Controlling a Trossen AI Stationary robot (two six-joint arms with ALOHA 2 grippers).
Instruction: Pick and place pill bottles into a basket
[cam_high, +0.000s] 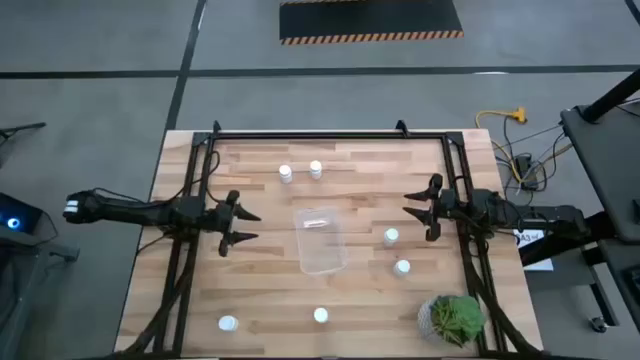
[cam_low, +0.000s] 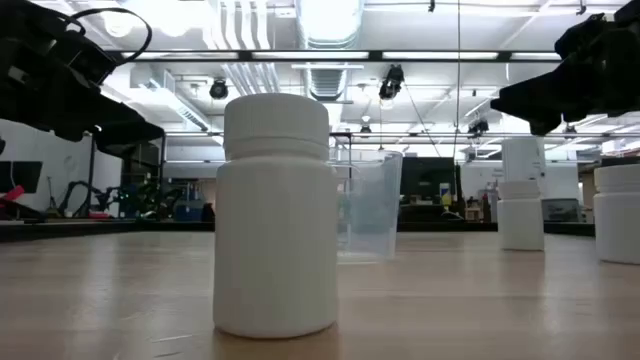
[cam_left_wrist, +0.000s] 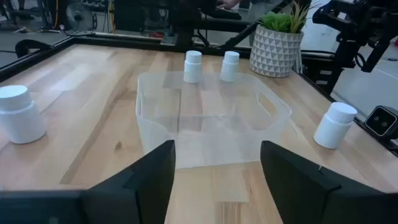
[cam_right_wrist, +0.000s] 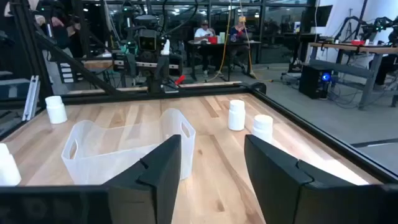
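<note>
Six pill bottles sit scattered on my wooden tabletop (cam_high: 250, 280), which is edged by a black metal frame (cam_high: 330, 135). Both arms hang over it, one at each side. My left gripper (cam_high: 243, 226) is left of the basket with its fingers spread and nothing between them; my right gripper (cam_high: 418, 209) is on the opposite side, fingers also apart and empty.

Between the two grippers is the basket (cam_high: 321, 240), a clear plastic bin lying flat with its opening upward and its long axis running from the far edge of the tabletop toward the near edge. I see nothing inside it from the left wrist view (cam_left_wrist: 211, 118).

Near the front right corner stands a green potted plant (cam_high: 452, 318) in a patterned white pot, just inside the frame rail.

All the bottles stand upright, caps up. Two are close together beyond the basket's far end, (cam_high: 286, 174) and (cam_high: 316, 169). Two more stand right of the basket, (cam_high: 391, 237) and (cam_high: 402, 268), below the right gripper and between the basket and the plant. One is near the front edge (cam_high: 320, 316), and the last is toward the front left corner (cam_high: 227, 323), well apart from the rest. No bottle touches the basket.
</note>
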